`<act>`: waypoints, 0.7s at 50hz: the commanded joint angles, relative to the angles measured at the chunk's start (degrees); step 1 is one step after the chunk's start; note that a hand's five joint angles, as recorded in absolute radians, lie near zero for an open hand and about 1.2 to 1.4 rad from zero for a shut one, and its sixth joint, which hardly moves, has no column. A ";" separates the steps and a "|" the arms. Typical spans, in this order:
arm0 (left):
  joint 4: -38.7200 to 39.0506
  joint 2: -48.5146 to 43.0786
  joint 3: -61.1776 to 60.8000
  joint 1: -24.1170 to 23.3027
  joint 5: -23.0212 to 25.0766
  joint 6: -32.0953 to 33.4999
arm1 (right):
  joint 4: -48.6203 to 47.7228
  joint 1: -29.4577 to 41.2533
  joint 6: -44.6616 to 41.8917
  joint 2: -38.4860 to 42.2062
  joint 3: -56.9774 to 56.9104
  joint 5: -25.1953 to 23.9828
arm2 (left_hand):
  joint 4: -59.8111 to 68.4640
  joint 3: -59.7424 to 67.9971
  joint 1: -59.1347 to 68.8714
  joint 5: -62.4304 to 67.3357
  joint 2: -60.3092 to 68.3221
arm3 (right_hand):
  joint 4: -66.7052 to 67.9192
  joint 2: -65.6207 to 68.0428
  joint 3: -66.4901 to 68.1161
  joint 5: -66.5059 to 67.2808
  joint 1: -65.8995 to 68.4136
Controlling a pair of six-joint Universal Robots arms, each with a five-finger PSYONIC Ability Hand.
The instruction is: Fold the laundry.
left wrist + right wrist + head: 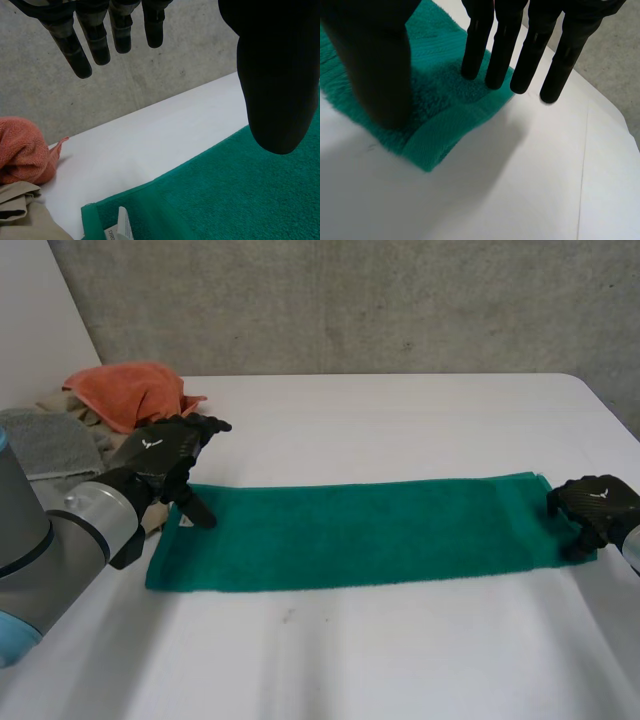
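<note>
A green towel [360, 530], folded into a long strip, lies flat across the white table [400, 420]. My left hand [160, 455] hovers above its left end by the far corner, fingers [95, 40] straight and spread from the thumb, holding nothing. A white label [120, 227] sticks out at that corner of the towel [240, 200]. My right hand [595, 505] is on the towel's right end. There its straight fingers [500, 50] touch the towel [445, 100] near the far corner, and the thumb [380, 60] rests on it closer to the near corner, apart from them.
An orange cloth [125, 390] is heaped at the table's far left, with a grey cloth [45, 445] and a beige cloth [20, 210] beside it, close to my left hand. The table's right edge [620, 410] runs just beyond my right hand.
</note>
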 commanded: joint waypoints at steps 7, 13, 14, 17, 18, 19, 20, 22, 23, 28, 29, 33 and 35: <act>0.71 0.14 -0.85 0.77 -0.01 -0.03 | -1.38 -3.49 -1.18 -1.38 -0.62 4.15 | -1.70 -2.05 -1.22 -2.86 -1.70 | 41.20 40.71 41.11 41.51 40.65; 0.71 0.67 -1.29 0.86 -0.28 0.06 | -2.26 -8.07 -4.16 -2.36 -2.72 7.14 | -1.70 -2.05 -1.22 -2.86 -1.70 | 41.20 40.71 41.11 41.51 40.65; 0.71 1.10 -1.47 1.03 -0.28 -0.03 | -2.00 -8.77 -6.17 -2.19 -4.03 9.32 | -1.70 -2.05 -1.22 -2.86 -1.70 | 41.20 40.71 41.11 41.51 40.65; 0.71 1.81 -1.91 1.30 -0.19 0.06 | -1.21 -8.69 -9.44 -2.45 -5.54 13.02 | -1.70 -2.05 -1.22 -2.86 -1.70 | 41.20 40.71 41.11 41.51 40.65; 0.71 2.16 -2.17 1.47 -0.19 0.06 | -1.03 -7.30 -10.58 -2.54 -6.32 15.12 | -1.70 -2.05 -1.22 -2.86 -1.70 | 41.20 40.71 41.11 41.51 40.65; 0.71 2.42 -2.26 1.56 -0.19 0.06 | -1.12 -6.15 -10.59 -2.62 -6.68 15.75 | -1.70 -2.05 -1.22 -2.86 -1.70 | 41.20 40.71 41.11 41.51 40.65; 0.71 2.60 -2.35 1.82 -0.10 0.06 | -1.29 -4.75 -10.59 -2.80 -6.94 16.28 | -1.70 -2.05 -1.22 -2.86 -1.70 | 41.20 40.71 41.11 41.51 40.65; 0.71 3.12 -2.52 2.26 -0.01 0.06 | -3.04 0.59 -10.07 -4.54 -7.47 16.55 | -1.70 -2.05 -1.22 -2.86 -1.70 | 41.20 40.71 41.11 41.51 40.65; 0.71 3.30 -2.52 2.44 -0.10 0.06 | -3.92 2.37 -9.89 -5.60 -7.47 16.55 | -1.70 -2.05 -1.22 -2.86 -1.70 | 41.20 40.71 41.11 41.51 40.65; 0.45 4.36 -2.52 3.32 -0.19 -0.20 | -9.37 14.58 -8.31 -12.28 -6.07 14.62 | -1.70 -2.05 -1.22 -2.86 -1.70 | 41.20 40.71 41.11 41.51 40.65; 0.45 4.62 -2.70 3.41 -0.19 -0.20 | -10.43 17.21 -8.04 -12.99 -5.81 13.83 | -1.70 -2.05 -1.22 -2.86 -1.70 | 41.20 40.71 41.11 41.51 40.65; 0.36 6.38 -3.84 4.02 -0.01 -0.20 | -15.00 28.29 -6.81 -13.53 -3.43 8.21 | -1.70 -2.05 -1.22 -2.86 -1.70 | 41.20 40.71 41.11 41.51 40.65; 0.62 7.34 -4.54 4.20 0.08 -0.20 | -18.60 35.23 -7.34 -12.74 -1.68 4.08 | -1.70 -2.05 -1.22 -2.86 -1.70 | 41.20 40.71 41.11 41.51 40.65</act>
